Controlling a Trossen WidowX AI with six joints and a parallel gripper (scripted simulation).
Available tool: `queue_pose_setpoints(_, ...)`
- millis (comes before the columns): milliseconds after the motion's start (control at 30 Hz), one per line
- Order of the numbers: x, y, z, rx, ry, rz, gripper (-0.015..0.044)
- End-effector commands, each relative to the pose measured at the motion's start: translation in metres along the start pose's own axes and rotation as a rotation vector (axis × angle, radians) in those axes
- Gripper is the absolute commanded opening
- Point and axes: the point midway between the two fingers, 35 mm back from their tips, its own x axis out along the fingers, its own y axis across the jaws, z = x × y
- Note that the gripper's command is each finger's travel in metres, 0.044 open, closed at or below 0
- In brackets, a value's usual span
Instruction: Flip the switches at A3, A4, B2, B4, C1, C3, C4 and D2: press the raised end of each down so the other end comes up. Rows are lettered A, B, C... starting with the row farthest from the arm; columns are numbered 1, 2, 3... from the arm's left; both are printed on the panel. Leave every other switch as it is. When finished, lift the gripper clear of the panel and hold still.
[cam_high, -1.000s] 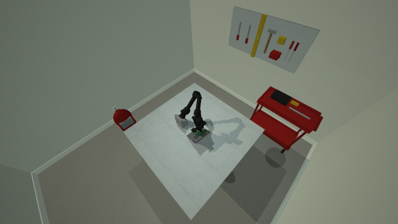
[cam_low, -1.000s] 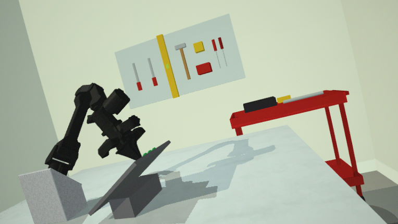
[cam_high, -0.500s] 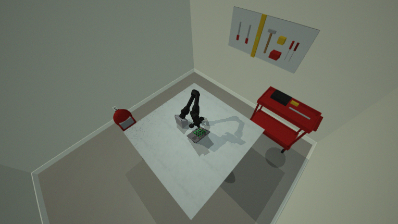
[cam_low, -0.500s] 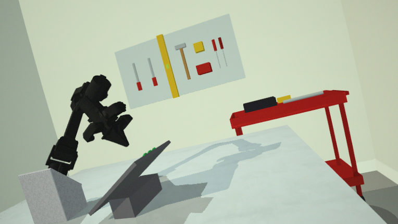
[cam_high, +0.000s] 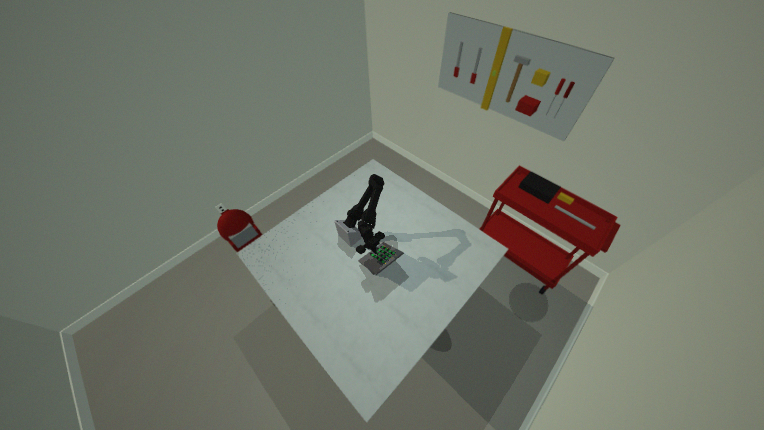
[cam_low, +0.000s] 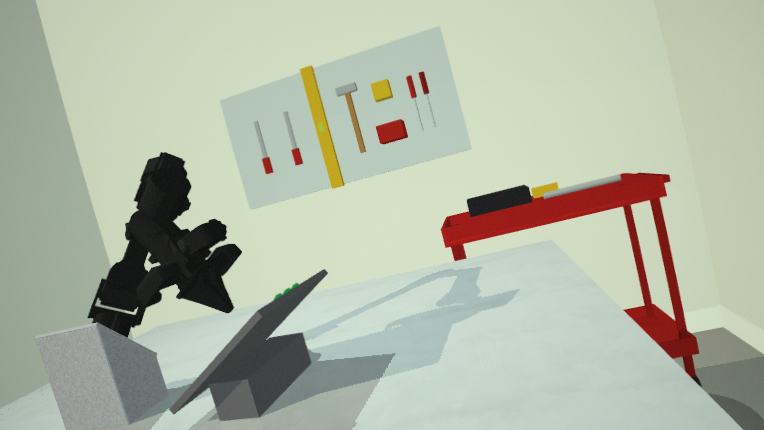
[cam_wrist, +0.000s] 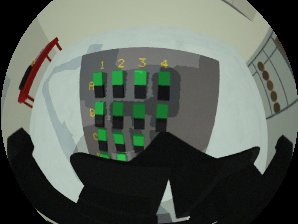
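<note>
The tilted grey panel (cam_high: 368, 263) (cam_low: 240, 347) (cam_wrist: 200, 105) carries rocker switches, each with a green far half and a black near half. In the wrist view, A3 (cam_wrist: 140, 83), A4 (cam_wrist: 163, 86), B2 (cam_wrist: 118, 115) and B4 (cam_wrist: 161, 117) show whole. C1 (cam_wrist: 102, 139) and C3 (cam_wrist: 138, 142) show above the fingers; D2 (cam_wrist: 122, 157) shows only in part. C4 is almost wholly hidden. The greens differ in brightness, but I cannot tell surely which ends are raised. My gripper (cam_low: 229, 309) (cam_wrist: 163, 136) is shut and empty, its tip above the panel's near part, apart from it.
The grey arm base block (cam_high: 347, 233) (cam_low: 101, 373) stands close behind the panel's near edge. A dark support block (cam_low: 267, 368) is under the panel. A red cart (cam_high: 545, 240) (cam_low: 561, 216) stands beyond the white table (cam_high: 363, 347) (cam_low: 507, 341). Arm shadows cross the panel and table.
</note>
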Motion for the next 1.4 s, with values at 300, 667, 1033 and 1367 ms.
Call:
queue_pose_setpoints(300,0.017,0.0,-0.004,0.013,-0.001,0.006,0.0)
queue_pose_setpoints(667,0.031,0.0,-0.004,0.013,-0.001,0.006,0.0)
queue_pose_setpoints(1033,0.031,0.0,-0.004,0.013,-0.001,0.006,0.0)
queue_pose_setpoints(1367,0.031,0.0,-0.004,0.013,-0.001,0.006,0.0)
